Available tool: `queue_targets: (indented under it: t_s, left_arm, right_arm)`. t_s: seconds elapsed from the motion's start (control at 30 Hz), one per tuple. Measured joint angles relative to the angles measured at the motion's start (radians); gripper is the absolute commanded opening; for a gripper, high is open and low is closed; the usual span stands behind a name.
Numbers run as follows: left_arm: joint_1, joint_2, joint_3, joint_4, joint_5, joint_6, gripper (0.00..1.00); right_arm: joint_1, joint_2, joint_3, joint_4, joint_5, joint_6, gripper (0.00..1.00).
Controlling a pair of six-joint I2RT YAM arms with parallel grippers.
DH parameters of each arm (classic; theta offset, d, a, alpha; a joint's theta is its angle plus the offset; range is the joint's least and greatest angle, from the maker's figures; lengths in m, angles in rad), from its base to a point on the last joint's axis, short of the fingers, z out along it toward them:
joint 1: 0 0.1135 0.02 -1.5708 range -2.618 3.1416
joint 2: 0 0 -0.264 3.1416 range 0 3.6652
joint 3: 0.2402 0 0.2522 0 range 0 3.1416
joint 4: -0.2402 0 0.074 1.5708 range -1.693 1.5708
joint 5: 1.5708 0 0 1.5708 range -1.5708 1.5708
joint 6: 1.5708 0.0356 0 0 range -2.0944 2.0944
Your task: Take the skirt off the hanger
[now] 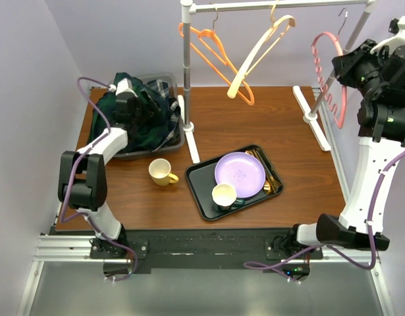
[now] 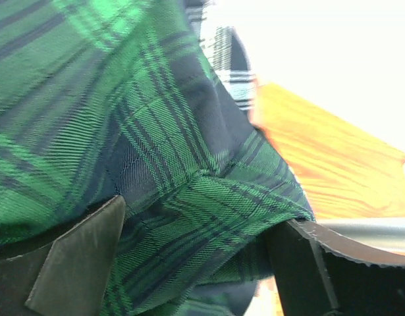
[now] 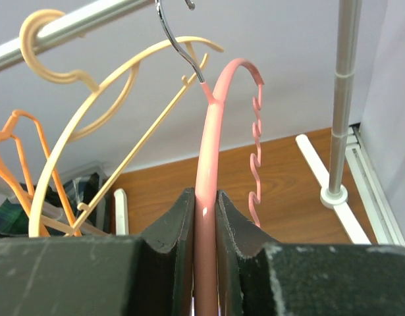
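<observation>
The skirt (image 1: 149, 122), dark green plaid, lay heaped in the grey bin (image 1: 183, 139) at the far left of the desk (image 1: 268, 118), clear of every hanger. The left end effector (image 2: 202, 217) sat down in the heap with its jaws spread apart and a fold of cloth bunched between them, gripping nothing as far as the wrist view showed. The right end effector (image 3: 203, 197) was clamped shut on the bare pink hanger (image 3: 212, 131), whose metal hook reached up towards the rail (image 1: 274, 5).

The task looked all but done, and the risks lay in the retreat. A fold of plaid sat between the left fingers (image 2: 77, 257), so a straight lift might catch it and drag the skirt back over the bin's rim. On the right, pulling away before the jaws let go could wrench the hook, shake the light rack and set the cream hanger (image 1: 258, 56) and orange hanger (image 1: 218, 56) swinging or sliding along the rail
</observation>
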Motion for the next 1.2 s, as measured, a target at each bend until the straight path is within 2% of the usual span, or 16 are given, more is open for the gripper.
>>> queue_targets:
  t_s: [0.07,0.23,0.43,0.7,1.07,1.2]
  left_arm:
    - [0.0,-0.015,0.025,-0.024,0.022,0.0,0.97]
    - [0.0,-0.085,0.069,-0.064,0.069,0.0,0.99]
    - [0.0,-0.198,0.077,-0.111,0.048,-0.001,1.0]
    - [0.0,-0.314,0.078,-0.156,-0.056,0.001,1.0]
    - [0.004,-0.379,0.078,-0.26,-0.27,0.018,1.0]
    - [0.051,-0.381,0.078,-0.318,-0.329,-0.007,1.0]
  right_arm:
    - [0.0,-0.001,0.001,0.019,0.011,0.001,0.0]
    - [-0.001,0.045,0.015,0.061,0.031,0.0,0.0]
    - [-0.013,0.148,0.062,0.101,0.034,0.0,0.0]
    - [-0.032,0.223,0.083,0.151,0.034,-0.004,0.0]
    - [-0.039,0.17,0.064,0.222,0.033,-0.004,0.0]
    - [-0.039,0.17,0.076,0.24,0.032,0.002,0.0]
